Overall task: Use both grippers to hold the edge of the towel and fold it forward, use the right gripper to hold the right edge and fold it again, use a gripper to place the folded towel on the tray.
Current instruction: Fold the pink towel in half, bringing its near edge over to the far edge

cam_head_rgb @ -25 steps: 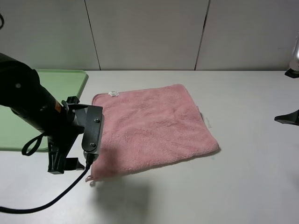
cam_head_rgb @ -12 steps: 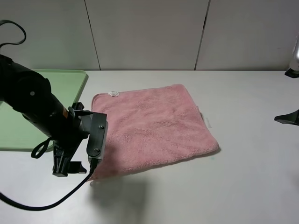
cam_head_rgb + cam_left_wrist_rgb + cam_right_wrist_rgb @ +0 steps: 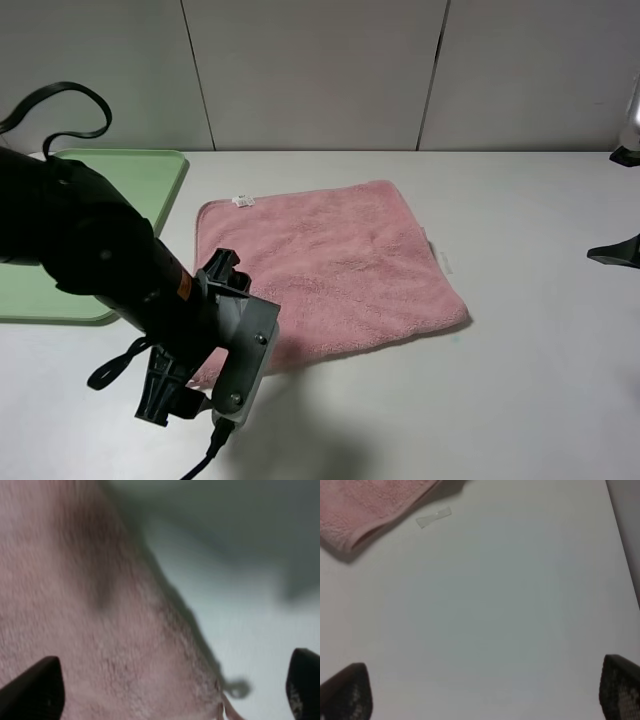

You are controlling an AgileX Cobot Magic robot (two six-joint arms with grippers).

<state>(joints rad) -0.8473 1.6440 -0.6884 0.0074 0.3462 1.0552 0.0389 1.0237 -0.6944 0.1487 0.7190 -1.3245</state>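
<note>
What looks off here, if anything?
Only minor things. The towel lies rotated, its edges not square to the front edge of the table. A small pale scrap sits on the table just off its right edge. No spill or damage shows.

Count as I see it: one pink fluffy terry towel (image 3: 340, 265). One flat light-green plastic tray (image 3: 150, 175). One white table (image 3: 520, 350). Two black tools: left tool (image 3: 167, 690), right tool (image 3: 482, 692). One small white label (image 3: 242, 201). One pale little strip (image 3: 434, 517).
</note>
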